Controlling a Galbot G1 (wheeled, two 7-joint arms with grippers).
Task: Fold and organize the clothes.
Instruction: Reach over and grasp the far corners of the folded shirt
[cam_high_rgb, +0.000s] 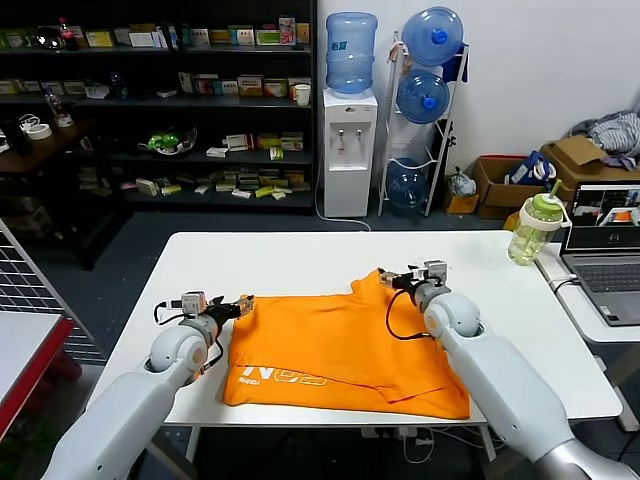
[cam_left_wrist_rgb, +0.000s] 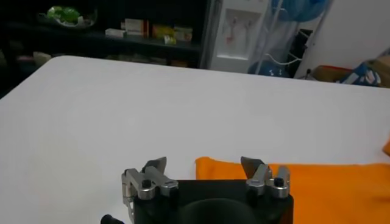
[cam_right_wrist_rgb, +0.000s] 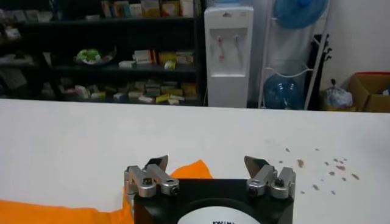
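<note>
The orange T-shirt (cam_high_rgb: 335, 345) lies folded flat on the white table (cam_high_rgb: 300, 255), with white lettering near its front left edge. My left gripper (cam_high_rgb: 238, 305) is open at the shirt's far left corner; the left wrist view shows orange cloth (cam_left_wrist_rgb: 317, 182) just past the open fingers (cam_left_wrist_rgb: 157, 165). My right gripper (cam_high_rgb: 392, 280) is open at the shirt's far right corner; the right wrist view shows an orange tip (cam_right_wrist_rgb: 194, 170) between its spread fingers (cam_right_wrist_rgb: 256, 163). Neither gripper holds cloth.
A green-capped bottle (cam_high_rgb: 535, 228) and a laptop (cam_high_rgb: 610, 245) stand on the side table at the right. A red-edged table (cam_high_rgb: 25, 350) is at the left. Shelves (cam_high_rgb: 160, 100) and a water dispenser (cam_high_rgb: 348, 150) stand behind.
</note>
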